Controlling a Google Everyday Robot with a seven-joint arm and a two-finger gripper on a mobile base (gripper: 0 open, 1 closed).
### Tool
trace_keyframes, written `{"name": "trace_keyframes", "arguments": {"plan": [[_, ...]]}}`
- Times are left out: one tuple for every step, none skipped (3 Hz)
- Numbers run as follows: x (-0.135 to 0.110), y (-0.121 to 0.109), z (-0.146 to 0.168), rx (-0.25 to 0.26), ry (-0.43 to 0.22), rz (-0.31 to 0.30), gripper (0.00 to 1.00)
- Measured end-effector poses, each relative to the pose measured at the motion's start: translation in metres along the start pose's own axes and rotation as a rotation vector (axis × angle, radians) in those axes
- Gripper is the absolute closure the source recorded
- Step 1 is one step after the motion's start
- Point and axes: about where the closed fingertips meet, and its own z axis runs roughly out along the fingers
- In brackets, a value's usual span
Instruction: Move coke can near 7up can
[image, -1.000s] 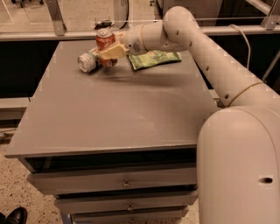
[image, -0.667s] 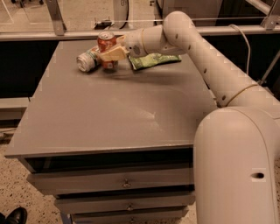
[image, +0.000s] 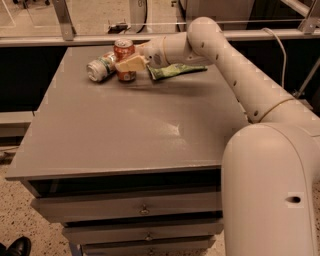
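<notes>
My gripper (image: 127, 63) appears open beside the upright coke can (image: 123, 50); the 7up can (image: 101, 66) lies sideways just left.

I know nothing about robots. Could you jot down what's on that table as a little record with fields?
Tool: at the upright red-orange soda can, near the table's far edge
Green and silver soda can: lying on its side, close beside the red-orange can
Flat green snack bag: lying on the other side of the red-orange can
Grey table: drawers below
</notes>
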Motion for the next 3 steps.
{"name": "trace_keyframes", "arguments": {"plan": [[0.003, 0.000, -0.001, 0.000, 0.001, 0.008, 0.01], [0.004, 0.002, -0.002, -0.001, -0.001, 0.012, 0.00], [0.002, 0.007, -0.014, 0.005, -0.027, 0.012, 0.00]]}}
